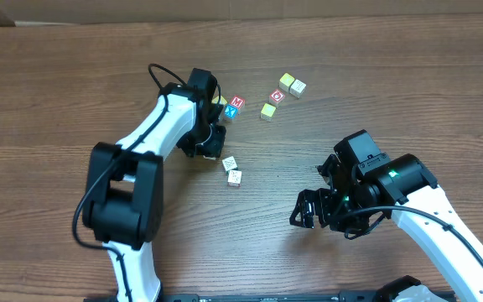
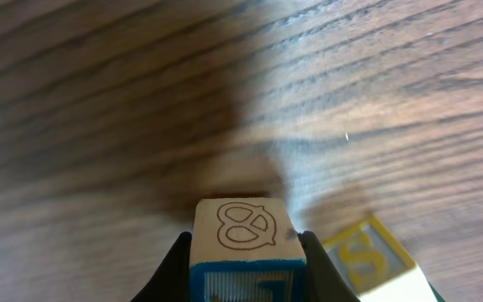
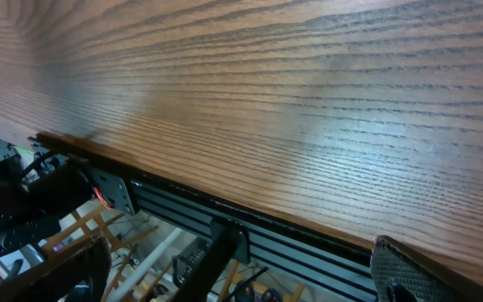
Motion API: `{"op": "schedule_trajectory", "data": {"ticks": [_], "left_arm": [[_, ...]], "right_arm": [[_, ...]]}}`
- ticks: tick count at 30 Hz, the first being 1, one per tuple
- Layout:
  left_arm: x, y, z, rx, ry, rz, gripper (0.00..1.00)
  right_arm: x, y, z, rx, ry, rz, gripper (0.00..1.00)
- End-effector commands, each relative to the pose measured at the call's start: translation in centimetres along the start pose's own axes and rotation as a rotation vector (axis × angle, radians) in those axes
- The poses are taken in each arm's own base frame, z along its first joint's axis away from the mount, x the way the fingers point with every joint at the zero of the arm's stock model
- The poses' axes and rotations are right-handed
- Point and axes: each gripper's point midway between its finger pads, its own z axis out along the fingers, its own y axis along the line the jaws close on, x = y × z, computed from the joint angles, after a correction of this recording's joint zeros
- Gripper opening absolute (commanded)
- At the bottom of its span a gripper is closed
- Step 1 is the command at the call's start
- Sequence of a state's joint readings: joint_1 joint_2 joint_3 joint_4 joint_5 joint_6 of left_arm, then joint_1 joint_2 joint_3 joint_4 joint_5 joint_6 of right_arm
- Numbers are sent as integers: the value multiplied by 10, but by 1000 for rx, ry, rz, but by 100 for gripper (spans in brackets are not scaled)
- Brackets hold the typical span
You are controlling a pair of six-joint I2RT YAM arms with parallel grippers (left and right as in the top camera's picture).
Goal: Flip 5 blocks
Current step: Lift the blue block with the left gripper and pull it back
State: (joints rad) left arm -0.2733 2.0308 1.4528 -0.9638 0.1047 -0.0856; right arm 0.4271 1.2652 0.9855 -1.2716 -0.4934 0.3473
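Note:
In the left wrist view a block sits between my left gripper's black fingers. Its top face is cream with a pretzel outline, and the face toward the camera is blue. My left gripper is shut on it, close above the wood. A yellow S block lies just right of it. From overhead the left gripper hides the held block. Loose blocks lie around it: a red M, a red O and two pale ones. My right gripper stands open and holds nothing.
A pale yellow block and a pair of cream blocks lie at the back centre. The right wrist view shows the table's front edge with frame parts and cables below it.

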Motion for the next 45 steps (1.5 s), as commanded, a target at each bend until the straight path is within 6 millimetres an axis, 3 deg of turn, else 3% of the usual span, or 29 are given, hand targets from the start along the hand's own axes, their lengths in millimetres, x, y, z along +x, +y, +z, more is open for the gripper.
{"op": "schedule_trajectory", "data": {"ticks": [1,7,12,16,22,29,38,45], "left_arm": [[-6,5,-54,-36,-128,-84,4],[19,4,-100,-46,-167,-132,4],[55,-1,-111,-37,-138,-187,4],[85,-20,-92,12,-101,-226,5],[121,-66,-42,67,-45,-198,4],[136,-103,-17,105,-60,-238,4],[145,-101,7,103,-76,-351,4],[134,-104,6,120,-128,-309,6]], "right_arm": [[-6,9,-8,-20,-34,-24,100],[-8,4,-8,11,-49,-27,100],[-9,4,-8,12,-54,-33,100],[-12,6,-8,6,-65,-40,100],[-15,7,-8,2,-74,-45,100],[-14,6,-8,4,-71,-43,100],[-13,6,-8,5,-67,-41,100],[-12,6,-8,6,-65,-39,100]]}}
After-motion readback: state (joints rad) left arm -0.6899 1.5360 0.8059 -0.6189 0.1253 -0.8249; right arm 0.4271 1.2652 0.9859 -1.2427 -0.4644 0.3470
